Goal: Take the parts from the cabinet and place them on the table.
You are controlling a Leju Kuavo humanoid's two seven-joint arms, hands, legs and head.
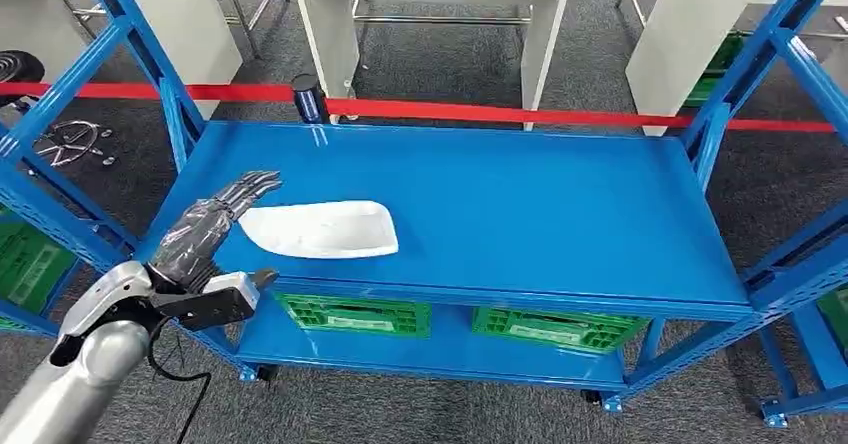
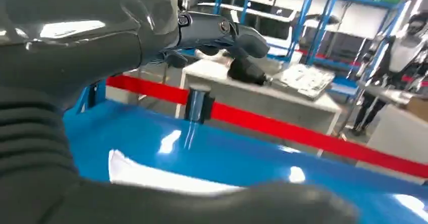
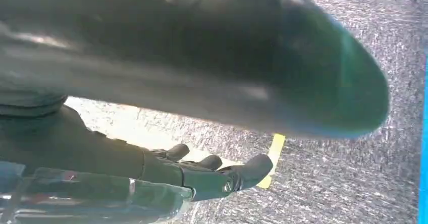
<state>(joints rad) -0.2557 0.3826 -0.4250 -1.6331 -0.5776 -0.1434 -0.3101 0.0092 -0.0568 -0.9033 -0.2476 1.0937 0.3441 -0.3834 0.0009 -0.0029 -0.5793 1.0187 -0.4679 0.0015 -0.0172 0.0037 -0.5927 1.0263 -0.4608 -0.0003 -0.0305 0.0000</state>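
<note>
A white curved part (image 1: 320, 229) lies on the blue shelf top (image 1: 520, 204) of the cabinet, near its front left. My left hand (image 1: 212, 224) reaches over the shelf's left front corner with its fingers stretched out, the fingertips just left of the part and holding nothing. In the left wrist view the thumb and dark fingers (image 2: 222, 35) spread above the shelf, with the white part (image 2: 151, 176) below them. My right hand (image 3: 212, 176) hangs over grey floor, fingers loosely extended and empty.
Blue uprights (image 1: 150, 54) frame the shelf at left and right. Green crates (image 1: 355, 314) sit on the lower shelf. A red barrier tape (image 1: 450, 112) with a dark post (image 1: 308, 99) runs behind the cabinet. White tables (image 1: 430, 4) stand beyond. A person (image 2: 404, 57) stands in the distance.
</note>
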